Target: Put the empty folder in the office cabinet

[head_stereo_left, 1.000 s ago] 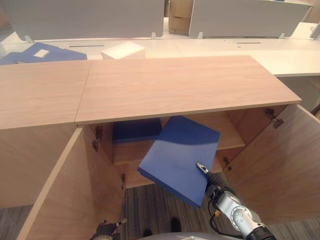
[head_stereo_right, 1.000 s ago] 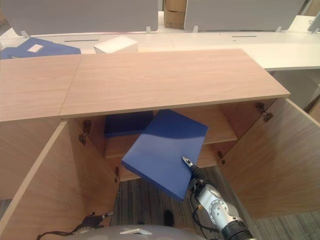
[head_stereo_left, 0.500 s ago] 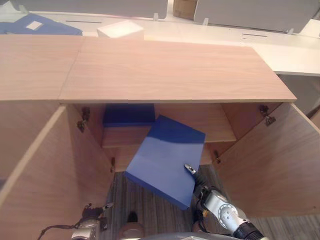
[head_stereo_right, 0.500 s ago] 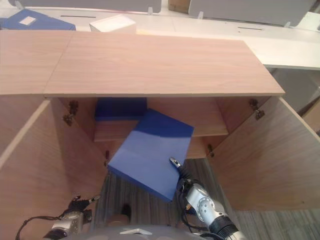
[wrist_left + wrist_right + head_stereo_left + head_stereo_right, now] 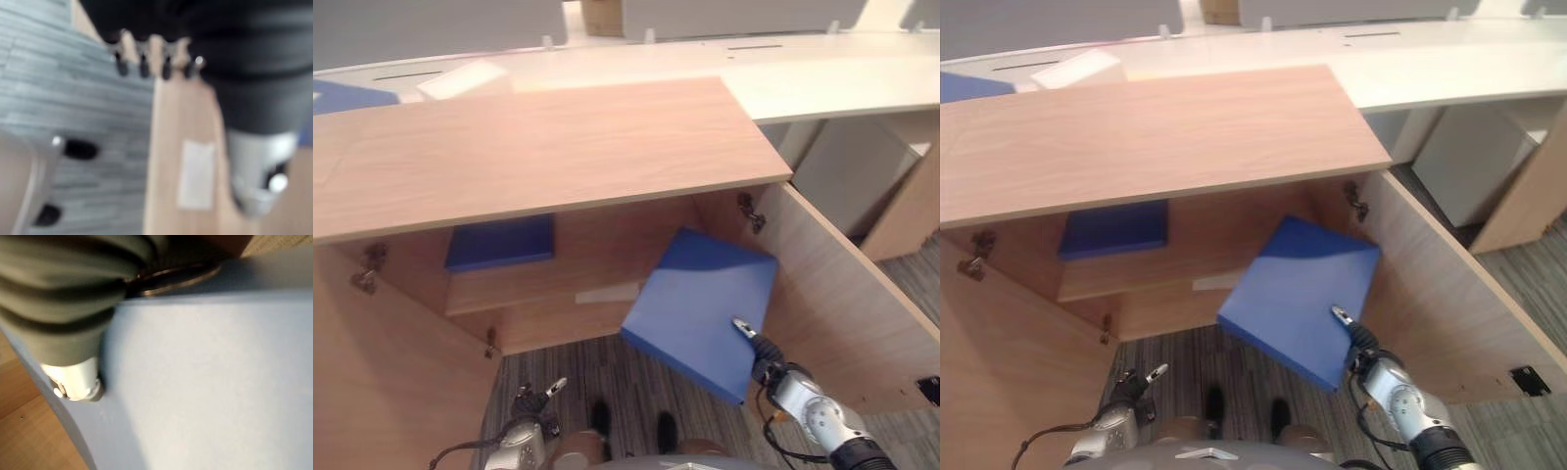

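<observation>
gripping the blue folder [image 5: 705, 308], the right hand [image 5: 73, 382] shows its thumb close up.

Bright, even light falls from above on the cabinet top [image 5: 548, 147] and white desks [image 5: 822, 69] (slightly washed out), while the cabinet interior [image 5: 607, 245] sits in shadow. Both wrist views are heavily blurred, the eye views mildly soft.

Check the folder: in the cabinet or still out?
Partly in. The folder is tilted, its far corner under the cabinet top; the near end sticks out over the floor, pinched by the right robot hand.
</observation>
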